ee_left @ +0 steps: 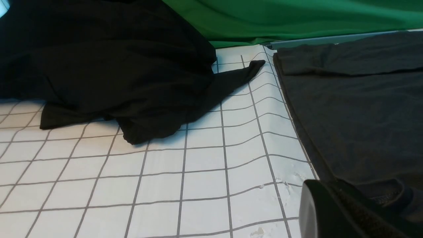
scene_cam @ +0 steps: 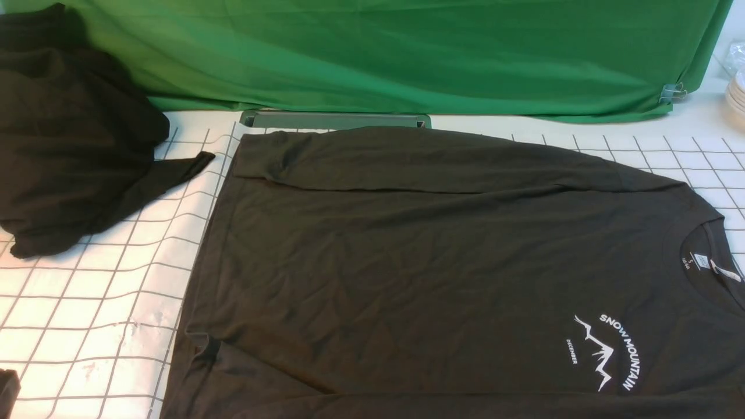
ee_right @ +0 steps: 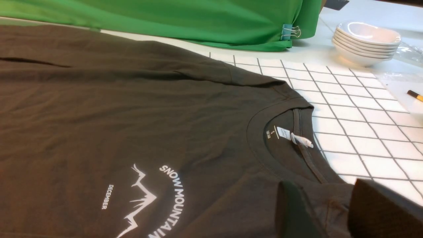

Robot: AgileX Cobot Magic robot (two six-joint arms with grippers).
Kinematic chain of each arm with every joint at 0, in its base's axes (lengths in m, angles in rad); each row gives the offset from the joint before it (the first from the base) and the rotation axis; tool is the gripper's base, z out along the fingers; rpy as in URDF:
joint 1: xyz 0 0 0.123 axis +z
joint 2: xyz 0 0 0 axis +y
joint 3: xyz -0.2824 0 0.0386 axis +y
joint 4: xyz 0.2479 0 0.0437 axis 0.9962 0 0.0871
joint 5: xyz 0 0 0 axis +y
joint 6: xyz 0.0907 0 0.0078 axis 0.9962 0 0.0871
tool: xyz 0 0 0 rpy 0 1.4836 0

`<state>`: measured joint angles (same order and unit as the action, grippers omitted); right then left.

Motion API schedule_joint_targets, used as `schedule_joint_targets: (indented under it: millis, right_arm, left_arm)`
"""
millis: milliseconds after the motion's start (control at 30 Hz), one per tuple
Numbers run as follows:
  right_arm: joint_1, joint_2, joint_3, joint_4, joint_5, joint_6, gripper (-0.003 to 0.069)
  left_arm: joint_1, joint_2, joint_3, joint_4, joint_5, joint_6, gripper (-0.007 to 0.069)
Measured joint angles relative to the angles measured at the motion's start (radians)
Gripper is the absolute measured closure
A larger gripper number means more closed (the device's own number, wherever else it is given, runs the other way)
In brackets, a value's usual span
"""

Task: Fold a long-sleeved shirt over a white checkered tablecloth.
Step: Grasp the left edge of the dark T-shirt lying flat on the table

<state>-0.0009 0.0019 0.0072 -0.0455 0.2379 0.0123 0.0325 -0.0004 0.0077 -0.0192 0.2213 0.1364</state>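
The long-sleeved shirt (scene_cam: 419, 262) lies spread flat on the white checkered tablecloth (scene_cam: 87, 302), collar to the right and hem to the left. One sleeve is folded across its far edge. The mountain print (scene_cam: 605, 352) and neck label (ee_right: 290, 135) face up. In the right wrist view my right gripper (ee_right: 330, 215) is open. Its two fingers (ee_right: 294, 215) stand apart over bunched shoulder cloth beside the collar. In the left wrist view both fingers of my left gripper show, shut together, at the hem corner next to a small raised fold (ee_left: 386, 195). Only a bit of my left gripper appears in the front view, at the lower left edge.
A heap of plain black cloth (scene_cam: 70, 134) lies at the far left on the tablecloth. The green backdrop (scene_cam: 407, 52) hangs behind, with a grey-green bar (scene_cam: 334, 119) at its foot. A stack of white bowls (ee_right: 366, 41) and a pencil (ee_right: 414, 96) lie at the right.
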Motion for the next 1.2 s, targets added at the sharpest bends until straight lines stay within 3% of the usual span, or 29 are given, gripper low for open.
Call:
schedule_joint_targets:
  millis: [300, 467, 633, 700, 800, 900, 1000, 1100, 1200]
  right_arm:
    - [0.000, 0.000, 0.000, 0.000, 0.000, 0.000, 0.0416]
    - [0.000, 0.000, 0.000, 0.000, 0.000, 0.000, 0.0416]
    - [0.000, 0.000, 0.000, 0.000, 0.000, 0.000, 0.0416]
    - [0.000, 0.000, 0.000, 0.000, 0.000, 0.000, 0.0416]
    - [0.000, 0.000, 0.000, 0.002, 0.000, 0.003, 0.0416]
    - [0.001, 0.000, 0.000, 0.079, -0.052, 0.084, 0.0416]
    - [0.007, 0.000, 0.000, 0.230, -0.205, 0.268, 0.0416]
    - [0.008, 0.000, 0.000, 0.294, -0.339, 0.436, 0.0416]
    - [0.008, 0.000, 0.000, 0.313, -0.433, 0.475, 0.0416]
  left_arm:
    - [0.000, 0.000, 0.000, 0.019, -0.027, -0.003, 0.0622]
    - [0.000, 0.000, 0.000, -0.321, -0.310, -0.146, 0.0622]
    - [0.000, 0.000, 0.000, -0.387, -0.571, -0.200, 0.0622]
    - [0.000, 0.000, 0.000, -0.389, -0.611, -0.266, 0.0622]
    - [0.000, 0.000, 0.000, -0.384, -0.678, -0.522, 0.0622]
    - [0.000, 0.006, -0.029, -0.299, -0.734, -0.682, 0.0622]
    - [0.000, 0.066, -0.224, -0.145, -0.573, -0.784, 0.0622]
    - [0.000, 0.209, -0.494, 0.031, -0.260, -0.826, 0.0622]
    - [0.000, 0.401, -0.746, 0.056, 0.113, -0.676, 0.0622]
